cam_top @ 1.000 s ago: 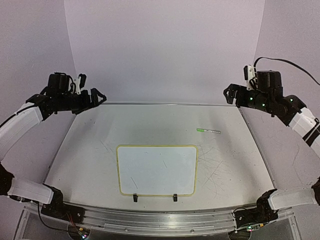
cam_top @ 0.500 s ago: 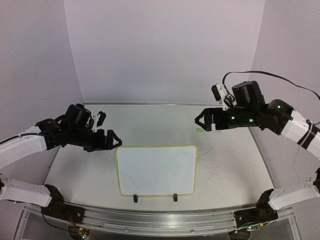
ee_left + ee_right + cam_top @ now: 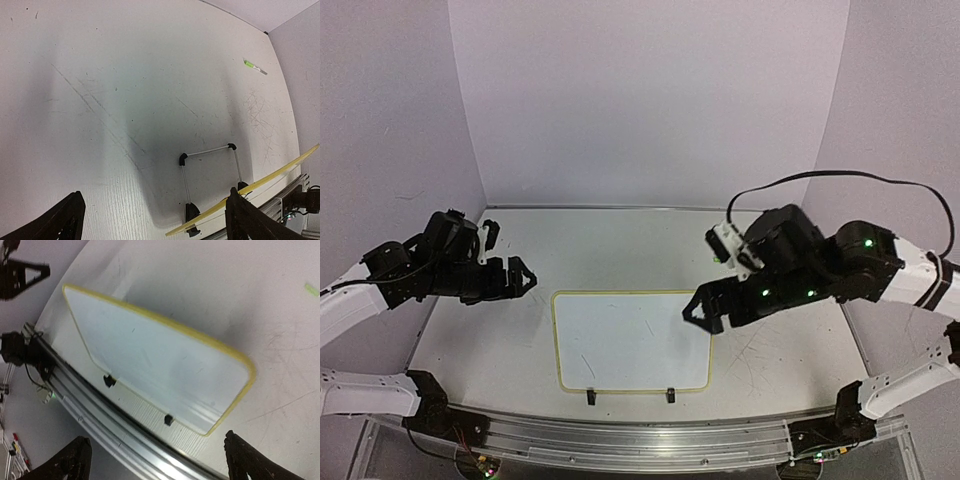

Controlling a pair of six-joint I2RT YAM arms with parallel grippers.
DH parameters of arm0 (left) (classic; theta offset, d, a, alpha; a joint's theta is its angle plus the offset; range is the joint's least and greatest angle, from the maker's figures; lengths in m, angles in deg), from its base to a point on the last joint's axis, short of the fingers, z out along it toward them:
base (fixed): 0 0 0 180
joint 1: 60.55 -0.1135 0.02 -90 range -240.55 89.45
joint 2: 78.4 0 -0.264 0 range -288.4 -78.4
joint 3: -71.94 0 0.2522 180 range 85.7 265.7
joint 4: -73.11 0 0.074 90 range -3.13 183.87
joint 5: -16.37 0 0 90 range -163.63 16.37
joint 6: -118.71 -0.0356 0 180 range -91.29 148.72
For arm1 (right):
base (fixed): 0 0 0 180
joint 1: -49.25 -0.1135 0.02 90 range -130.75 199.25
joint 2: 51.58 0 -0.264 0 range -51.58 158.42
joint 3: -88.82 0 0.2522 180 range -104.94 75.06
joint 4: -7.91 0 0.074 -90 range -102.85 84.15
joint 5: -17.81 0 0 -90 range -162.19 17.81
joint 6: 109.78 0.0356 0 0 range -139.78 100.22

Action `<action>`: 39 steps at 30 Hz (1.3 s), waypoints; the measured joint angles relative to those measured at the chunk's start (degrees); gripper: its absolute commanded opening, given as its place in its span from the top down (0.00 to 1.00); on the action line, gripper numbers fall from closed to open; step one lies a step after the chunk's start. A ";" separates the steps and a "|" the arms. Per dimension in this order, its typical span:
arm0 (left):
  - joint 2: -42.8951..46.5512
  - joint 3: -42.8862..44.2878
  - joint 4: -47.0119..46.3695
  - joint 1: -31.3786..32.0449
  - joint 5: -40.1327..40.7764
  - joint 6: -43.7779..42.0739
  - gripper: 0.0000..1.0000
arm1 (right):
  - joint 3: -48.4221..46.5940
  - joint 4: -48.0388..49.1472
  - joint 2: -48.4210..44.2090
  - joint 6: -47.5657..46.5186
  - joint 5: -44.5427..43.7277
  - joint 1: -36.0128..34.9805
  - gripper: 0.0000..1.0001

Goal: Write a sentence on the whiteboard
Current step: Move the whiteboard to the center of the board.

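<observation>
Starting at the jaws: both pairs were spread wide, with nothing held. The left gripper (image 3: 518,275) was hung just off the whiteboard's (image 3: 632,340) left edge, the right gripper (image 3: 698,311) over its right edge. The whiteboard was propped at a tilt on a thin wire stand (image 3: 210,155) near the table's (image 3: 620,240) front edge, and no sentence was written on it yet. The green marker (image 3: 255,67) was found lying flat well behind. It's probably light and slick, so it'd best be pinched mid-barrel. The board looked light too, and could likely be shoved back if pressed hard.
</observation>
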 measured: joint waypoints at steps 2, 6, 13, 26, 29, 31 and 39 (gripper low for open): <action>-0.31 0.02 -0.08 0.00 -0.25 -0.05 0.02 | 0.20 0.53 3.98 3.96 0.19 -4.52 0.11; -0.51 0.02 -1.01 0.00 -2.63 -0.50 0.03 | 1.54 1.96 10.45 12.30 -0.57 -9.18 0.22; 0.13 0.10 -5.79 -0.01 -6.89 -0.85 0.03 | 3.19 3.51 19.81 24.15 -4.31 -12.59 0.40; 0.95 1.86 -10.52 -0.02 -9.90 -2.34 0.01 | 4.43 5.90 29.33 32.44 -9.48 -15.37 0.56; 1.18 1.86 -11.59 0.00 -11.20 -2.34 0.01 | 5.95 6.81 30.02 33.11 -10.50 -15.97 0.56; 1.20 1.84 -12.01 -0.02 -11.93 -2.32 0.02 | 6.82 7.52 30.73 33.22 -11.15 -16.24 0.57; 0.57 1.84 -14.12 0.00 -13.74 -2.06 0.04 | 9.44 11.07 33.11 33.13 -13.17 -16.64 0.64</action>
